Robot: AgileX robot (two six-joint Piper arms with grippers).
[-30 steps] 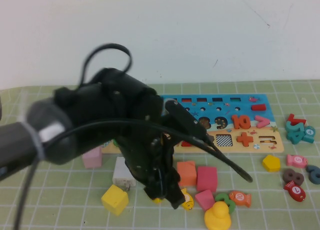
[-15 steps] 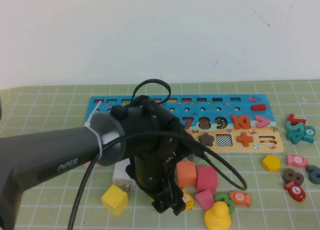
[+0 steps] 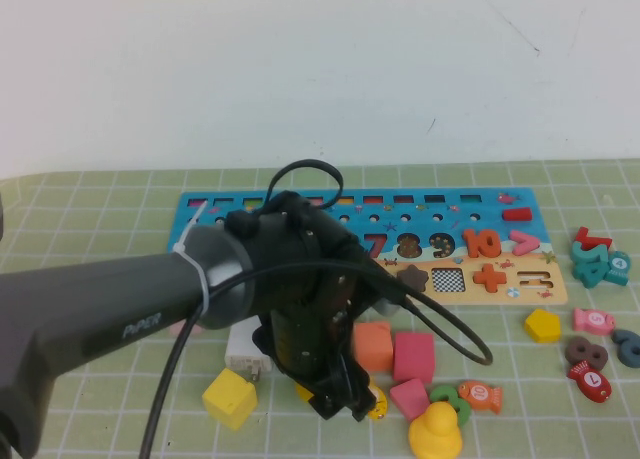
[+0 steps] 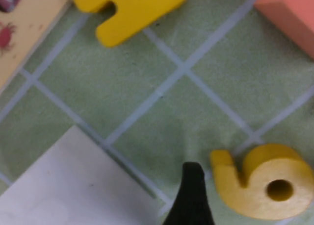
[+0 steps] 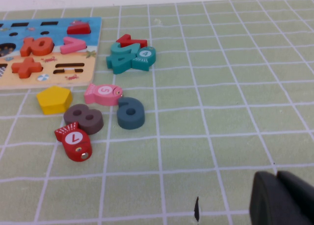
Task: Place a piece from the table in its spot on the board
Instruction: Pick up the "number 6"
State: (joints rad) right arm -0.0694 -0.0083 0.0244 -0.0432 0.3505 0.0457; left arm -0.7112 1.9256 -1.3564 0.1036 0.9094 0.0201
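Left arm reaches over the front-middle of the surface, left claw low among loose blocks, just in front of the board. Fingers apart, nothing between them. Wrist view: one dark fingertip sits just beside the yellow 6, apparently not touching, other finger out of frame. The 6 lies flat on the green grid, hole visible; in the high view it is mostly hidden under the claw. Another yellow flat piece lies farther off near the board edge, white block close on the other side.

Around the claw, left to right in the high view: yellow cube, white block, orange cube, pink cube, yellow duck. Board behind carries 7, 8, 9, 10; its left part is hidden by the arm, so the 6 slot can't be seen.

Far right: right claw is parked high over bare grid, well apart from the loose pieces near the board's right end; it's shut, holding nothing.

Progress: early. Piece not grasped, not lifted, not placed. Left to do, by my read: close on the 6, lift, carry to board, seat it in its slot.
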